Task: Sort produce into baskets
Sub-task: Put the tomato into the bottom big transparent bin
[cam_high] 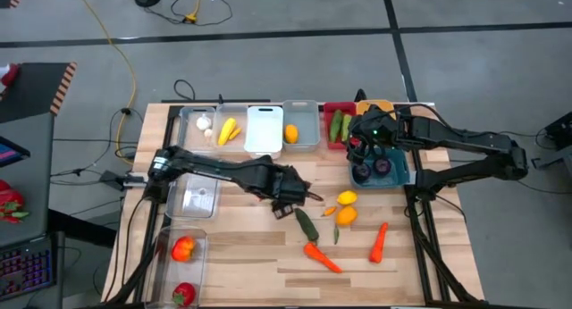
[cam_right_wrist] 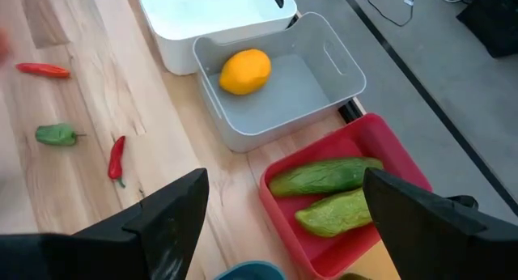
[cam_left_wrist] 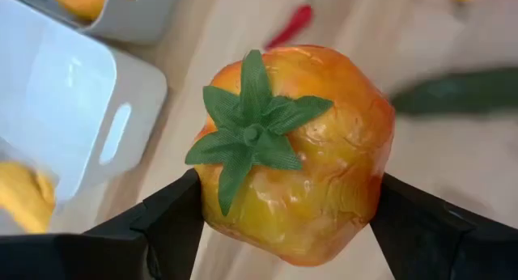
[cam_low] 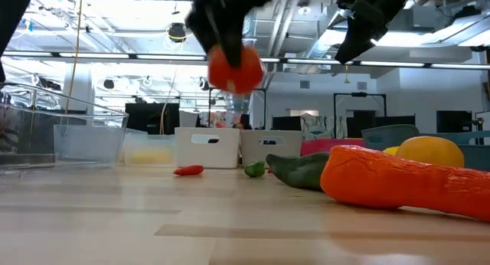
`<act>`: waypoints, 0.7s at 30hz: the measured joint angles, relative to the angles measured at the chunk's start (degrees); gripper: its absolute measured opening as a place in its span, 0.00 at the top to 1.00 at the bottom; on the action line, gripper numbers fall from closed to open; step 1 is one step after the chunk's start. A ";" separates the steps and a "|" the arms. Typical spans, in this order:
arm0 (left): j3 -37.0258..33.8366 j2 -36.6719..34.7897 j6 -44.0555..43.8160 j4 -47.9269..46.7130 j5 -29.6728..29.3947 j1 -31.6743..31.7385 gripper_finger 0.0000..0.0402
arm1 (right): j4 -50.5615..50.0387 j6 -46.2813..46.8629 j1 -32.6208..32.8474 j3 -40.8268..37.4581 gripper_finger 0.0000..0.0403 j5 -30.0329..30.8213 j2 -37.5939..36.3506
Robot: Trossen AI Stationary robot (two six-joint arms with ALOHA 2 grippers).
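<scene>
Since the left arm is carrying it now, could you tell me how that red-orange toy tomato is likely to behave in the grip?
The red-orange toy tomato with a green leafy top looks glossy, so possibly slippery. Its wrinkled skin suggests a soft, light shell that may dent. Being round, it would likely roll if the left pincer dropped it.

Your wooden table [cam_high: 241, 255] carries a row of baskets [cam_high: 264, 129] along its far edge; nearer than that row lie loose carrots [cam_high: 322, 256], a cucumber [cam_high: 307, 224] and lemons [cam_high: 346, 207].
</scene>
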 joint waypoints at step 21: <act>11.40 -3.17 -24.03 -13.41 21.74 -22.14 0.28 | -1.35 0.02 0.00 0.00 0.11 0.00 0.00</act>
